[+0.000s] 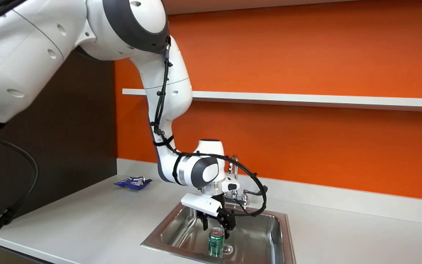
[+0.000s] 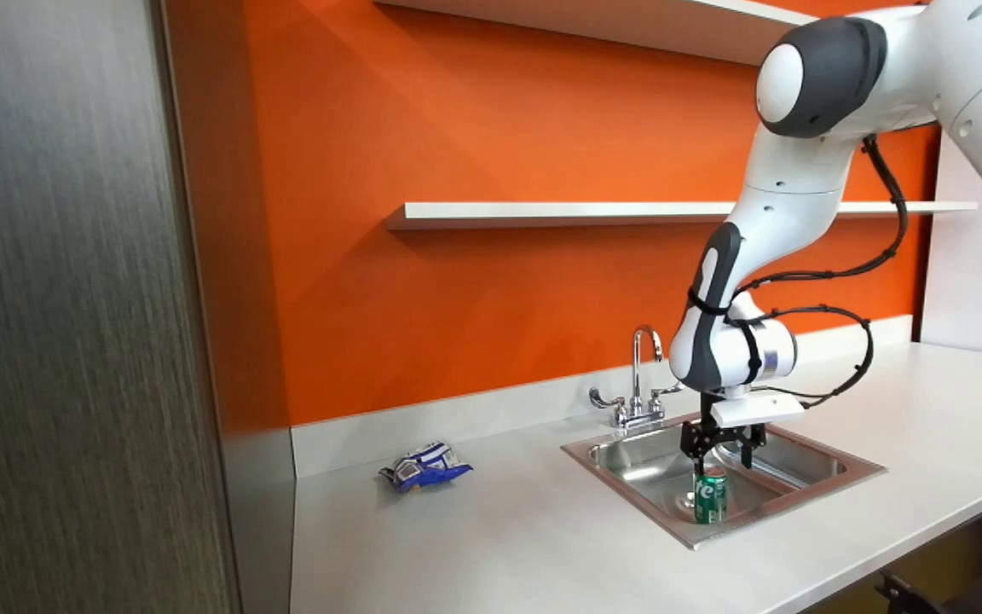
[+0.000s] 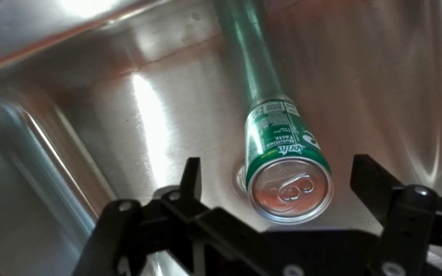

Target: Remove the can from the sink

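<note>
The green can (image 1: 216, 245) with a silvery top stands upright on the floor of the steel sink (image 1: 290, 240). It also shows in an exterior view (image 2: 711, 499) in the sink (image 2: 619, 493), and in the wrist view (image 3: 271, 126). My gripper (image 1: 216, 231) points down into the basin just above the can; it also shows in an exterior view (image 2: 723, 466). In the wrist view my gripper (image 3: 276, 164) is open, with the can's top between its fingers and a gap on both sides. The can's underside is hidden.
The chrome two-handled faucet (image 2: 637, 375) stands behind the sink, close to my wrist. A crumpled blue and white packet (image 1: 134, 182) lies on the white countertop (image 1: 86, 216). A white shelf (image 1: 306, 98) runs along the orange wall. A dark panel (image 2: 193, 341) stands at one end.
</note>
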